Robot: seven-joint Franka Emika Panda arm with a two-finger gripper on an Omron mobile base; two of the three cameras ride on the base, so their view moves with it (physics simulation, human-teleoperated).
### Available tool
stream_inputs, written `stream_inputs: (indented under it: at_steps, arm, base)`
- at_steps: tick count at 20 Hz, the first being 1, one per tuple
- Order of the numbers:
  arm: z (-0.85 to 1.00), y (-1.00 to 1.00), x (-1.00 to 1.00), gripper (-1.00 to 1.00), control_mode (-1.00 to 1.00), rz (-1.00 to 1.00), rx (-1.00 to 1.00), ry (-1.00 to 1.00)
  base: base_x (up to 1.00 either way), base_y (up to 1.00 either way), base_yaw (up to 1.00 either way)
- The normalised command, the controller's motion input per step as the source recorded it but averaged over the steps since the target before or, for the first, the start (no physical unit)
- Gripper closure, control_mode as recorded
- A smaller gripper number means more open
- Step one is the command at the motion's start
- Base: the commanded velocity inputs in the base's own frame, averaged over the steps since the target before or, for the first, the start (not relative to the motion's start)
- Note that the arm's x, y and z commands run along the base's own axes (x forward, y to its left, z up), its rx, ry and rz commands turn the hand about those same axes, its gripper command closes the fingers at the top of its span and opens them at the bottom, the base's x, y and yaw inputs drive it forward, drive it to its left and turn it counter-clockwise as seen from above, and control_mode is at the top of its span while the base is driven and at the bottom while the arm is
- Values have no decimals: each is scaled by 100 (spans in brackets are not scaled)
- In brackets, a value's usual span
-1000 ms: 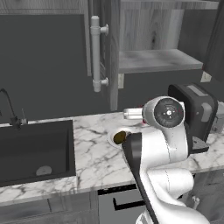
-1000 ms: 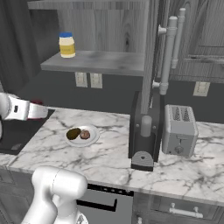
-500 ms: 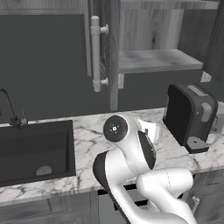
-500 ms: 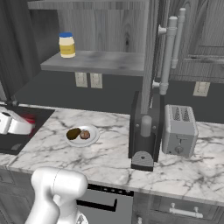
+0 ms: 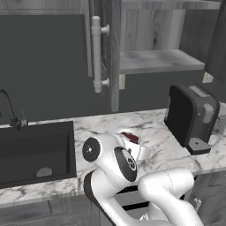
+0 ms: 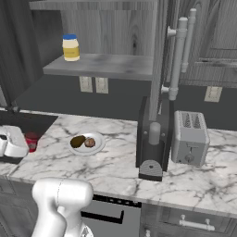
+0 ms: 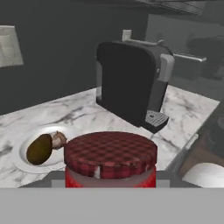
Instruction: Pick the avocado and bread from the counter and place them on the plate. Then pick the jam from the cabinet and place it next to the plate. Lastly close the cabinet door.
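1. The gripper (image 6: 21, 144) is squeezed tight on the red jam (image 7: 110, 160), up above the counter (image 6: 115, 171) just left of the plate (image 6: 96, 147); the avocado (image 6: 77, 141) and bread (image 6: 90, 142) sit on that plate.
2. If the jar goes down too close, I think it could bump the plate; the food might roll off.
3. The cabinet door (image 5: 103, 57) is open; the arm could hit it.

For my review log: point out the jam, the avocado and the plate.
jam (image 7: 110, 151), hand view, on its checked lid.
avocado (image 7: 39, 149), hand view, mid-body.
plate (image 6: 98, 146), right base view, on its right rim.
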Motion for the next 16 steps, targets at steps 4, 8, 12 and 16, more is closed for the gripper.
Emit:
stream_inputs:
  at_steps: [4, 8, 12, 16]
  arm:
    - [-31, 0, 33, 100, -100, -1, -1, -23]
    - [-34, 0, 38, 100, -100, 0, 0, -24]
    - [-40, 0, 41, 100, -100, 0, 0, -19]
    - [-43, 0, 30, 100, -100, 0, 0, -12]
  base:
    - [0, 0, 0]
    - [0, 0, 0]
    - [0, 0, 0]
    - [0, 0, 0]
